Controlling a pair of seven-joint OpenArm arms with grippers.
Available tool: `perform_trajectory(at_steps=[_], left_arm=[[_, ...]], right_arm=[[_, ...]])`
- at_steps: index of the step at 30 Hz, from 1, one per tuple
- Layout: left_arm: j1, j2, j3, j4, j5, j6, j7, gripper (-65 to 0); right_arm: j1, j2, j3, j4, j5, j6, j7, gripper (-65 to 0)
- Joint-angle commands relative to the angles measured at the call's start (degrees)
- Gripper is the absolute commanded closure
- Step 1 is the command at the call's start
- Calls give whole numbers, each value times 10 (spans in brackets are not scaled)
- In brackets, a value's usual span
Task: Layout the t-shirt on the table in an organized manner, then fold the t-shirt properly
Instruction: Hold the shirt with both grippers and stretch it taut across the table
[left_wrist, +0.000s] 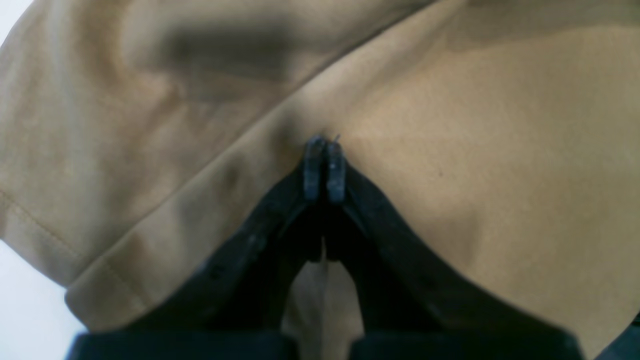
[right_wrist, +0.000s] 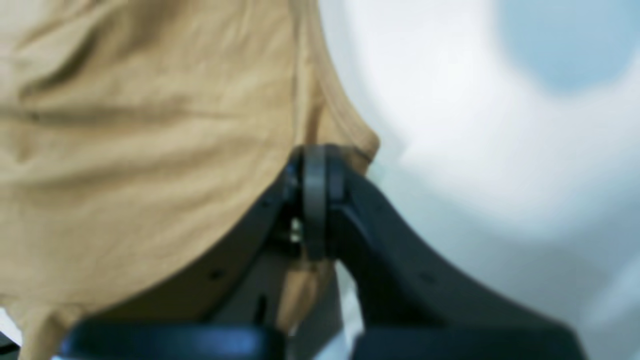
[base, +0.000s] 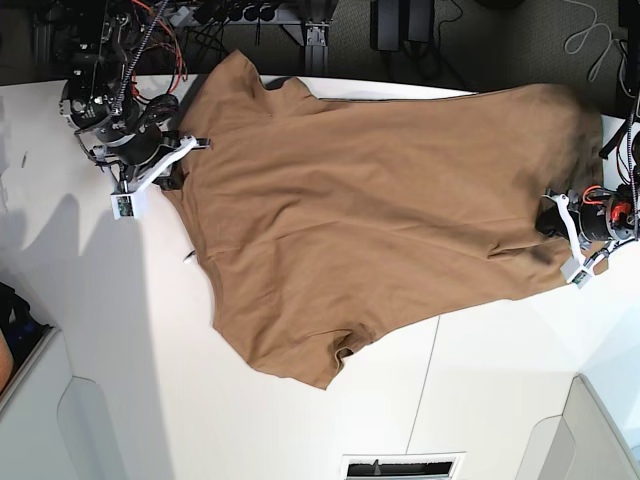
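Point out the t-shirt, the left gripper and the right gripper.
t-shirt (base: 370, 200): base view, middle of the spread tan cloth.
left gripper (left_wrist: 325, 167): left wrist view, between the fingertips shut on a cloth fold.
right gripper (right_wrist: 315, 172): right wrist view, between the fingertips shut on the cloth edge.

The white table (base: 300, 420) carries the tan-brown t-shirt (base: 380, 210), spread wide with wrinkles

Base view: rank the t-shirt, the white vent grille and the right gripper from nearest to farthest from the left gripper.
1. t-shirt: pinched in the left gripper, at the view's right side.
2. white vent grille: bottom centre, below the cloth.
3. right gripper: upper left, at the shirt's opposite end.
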Motion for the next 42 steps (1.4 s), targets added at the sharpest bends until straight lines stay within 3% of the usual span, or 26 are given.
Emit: perform_trajectory(at_steps=[1,10,15,18,25,31,36,42], left_arm=[[11,4,8,-12,52,17,45,0],[10,-9,8,6,50,17,41,0],[10,-39,7,96,43,19,23,0],[11,-56,7,131,43,40,33,0],[35,-74,7,144,17,43,60,0],[56,-85,7,146,18,43,59,0],[56,-82,7,148,17,43,58,0],[56,-83,7,162,9,36,54,0]], right_arm=[[5,2,10,12,7,4,11,0],[5,0,35,61,40,5,13,0],[6,-1,33,76,92,56,59,0],[19,-2,9,67,92,64,80,0],[133,-2,-119,-52,8,64,84,0],[236,-2,-199,-211,-19,64,86,0],[279,1,-201,-283,-53,41,87,0],[284,2,-144,-284,-75,25,98,0]])
